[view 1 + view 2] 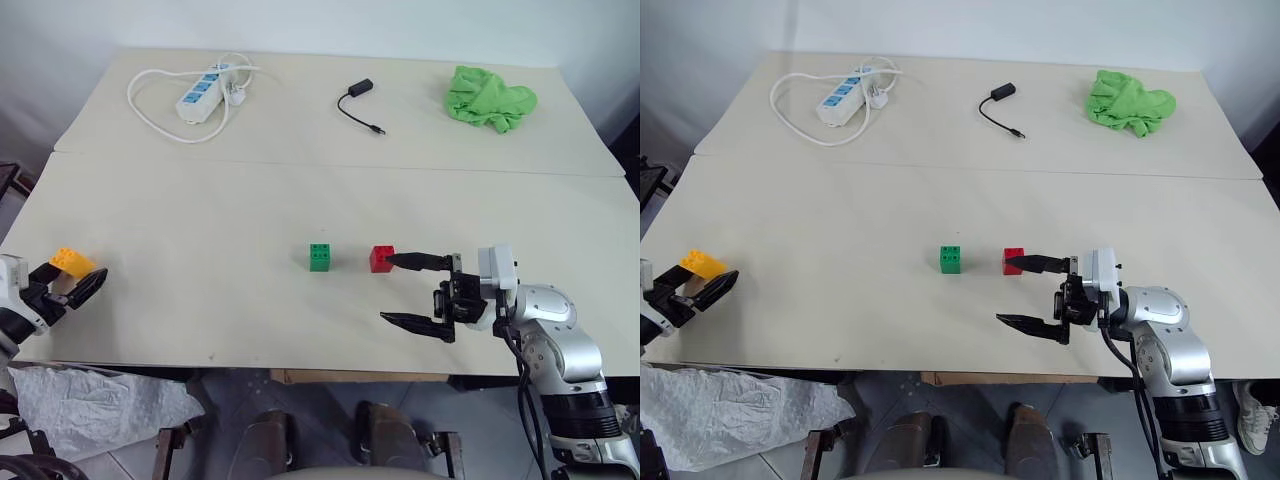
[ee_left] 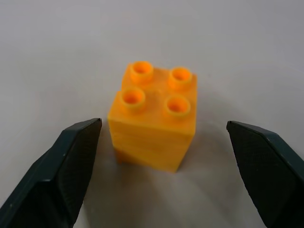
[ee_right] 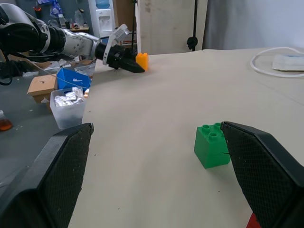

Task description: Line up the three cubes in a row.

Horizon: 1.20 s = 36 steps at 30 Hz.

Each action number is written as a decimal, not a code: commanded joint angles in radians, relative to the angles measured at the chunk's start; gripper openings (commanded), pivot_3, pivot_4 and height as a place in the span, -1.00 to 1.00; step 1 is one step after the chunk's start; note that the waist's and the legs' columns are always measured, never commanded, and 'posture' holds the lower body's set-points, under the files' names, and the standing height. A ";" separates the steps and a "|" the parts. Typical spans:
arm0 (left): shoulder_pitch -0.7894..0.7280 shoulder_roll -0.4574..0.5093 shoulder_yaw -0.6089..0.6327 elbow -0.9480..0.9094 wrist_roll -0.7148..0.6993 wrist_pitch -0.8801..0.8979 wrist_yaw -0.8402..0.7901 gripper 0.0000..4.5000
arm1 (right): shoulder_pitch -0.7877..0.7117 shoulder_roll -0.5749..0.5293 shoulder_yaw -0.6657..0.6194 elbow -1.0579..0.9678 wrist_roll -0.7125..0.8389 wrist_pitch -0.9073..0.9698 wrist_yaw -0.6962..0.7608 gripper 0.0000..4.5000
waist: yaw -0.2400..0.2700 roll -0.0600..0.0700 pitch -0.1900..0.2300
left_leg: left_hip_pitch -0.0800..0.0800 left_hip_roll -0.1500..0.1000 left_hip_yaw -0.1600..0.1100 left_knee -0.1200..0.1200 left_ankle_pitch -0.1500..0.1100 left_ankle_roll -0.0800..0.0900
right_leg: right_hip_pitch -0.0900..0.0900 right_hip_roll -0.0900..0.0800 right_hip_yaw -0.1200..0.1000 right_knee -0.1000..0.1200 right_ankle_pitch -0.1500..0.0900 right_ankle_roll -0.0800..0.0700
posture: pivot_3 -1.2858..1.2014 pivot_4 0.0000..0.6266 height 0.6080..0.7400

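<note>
Left gripper [image 2: 161, 166]: two matte black wedge fingers spread wide, holding nothing. Glossy orange-yellow plastic brick [image 2: 154, 121] with four round studs on top stands between fingertips, clear gap each side, resting on smooth beige table [image 1: 200, 300].

Right gripper [image 1: 412, 292]: textured black fingers fully apart, empty. Red studded plastic brick [image 1: 381, 259] at tip of one finger, contact unclear. Green studded plastic brick [image 1: 320, 257] just beyond red brick, small gap between them.
</note>
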 commanded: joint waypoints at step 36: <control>-0.703 -0.353 -0.585 0.247 0.368 -0.286 -0.481 -0.34 | 0.314 -0.062 -0.223 -0.204 0.062 -0.028 -0.143 1.00 | 0.009 -0.001 0.000 | -0.002 0.000 0.012 0.002 0.000 0.002 | -0.001 0.000 -0.001 -0.001 0.002 -0.001 | 0.03 -0.52 1.00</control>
